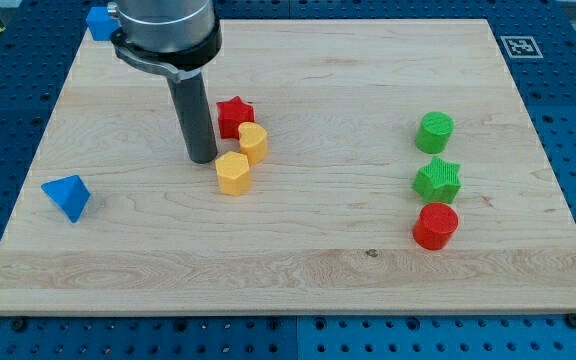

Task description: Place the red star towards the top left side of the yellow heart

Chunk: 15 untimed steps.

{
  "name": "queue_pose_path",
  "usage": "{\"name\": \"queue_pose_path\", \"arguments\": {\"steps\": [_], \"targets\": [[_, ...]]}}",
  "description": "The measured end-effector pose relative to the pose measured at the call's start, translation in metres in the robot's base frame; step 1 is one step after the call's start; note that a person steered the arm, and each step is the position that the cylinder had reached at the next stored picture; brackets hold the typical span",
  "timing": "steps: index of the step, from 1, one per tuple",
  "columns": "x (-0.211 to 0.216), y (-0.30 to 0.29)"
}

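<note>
Item: red star [234, 114], touching the upper-left edge of the yellow heart [254, 142]; my tip [202, 158], a bare rod holding nothing, stands just left and slightly below the star.

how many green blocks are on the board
2, both near the view's right: a green cylinder and, just below it, a green star. The arm could hide others behind it.
</note>
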<state>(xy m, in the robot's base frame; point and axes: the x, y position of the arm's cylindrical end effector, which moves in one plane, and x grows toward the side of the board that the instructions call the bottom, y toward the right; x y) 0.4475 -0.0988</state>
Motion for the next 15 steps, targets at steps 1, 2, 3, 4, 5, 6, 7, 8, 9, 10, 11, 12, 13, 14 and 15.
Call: {"name": "queue_pose_path", "arguments": {"steps": [1,2,3,4,5,6,7,8,9,10,11,12,13,14,15], "targets": [[0.000,0.022],[0.000,0.053],[-0.001,0.050],[-0.005,0.030],[-0.005,0.010],[-0.006,-0.009],[-0.010,-0.016],[-0.005,-0.003],[0.006,0.011],[0.006,0.014],[-0.006,0.009],[-0.029,0.002],[-0.045,0.002],[-0.049,0.003],[-0.047,0.007]]}}
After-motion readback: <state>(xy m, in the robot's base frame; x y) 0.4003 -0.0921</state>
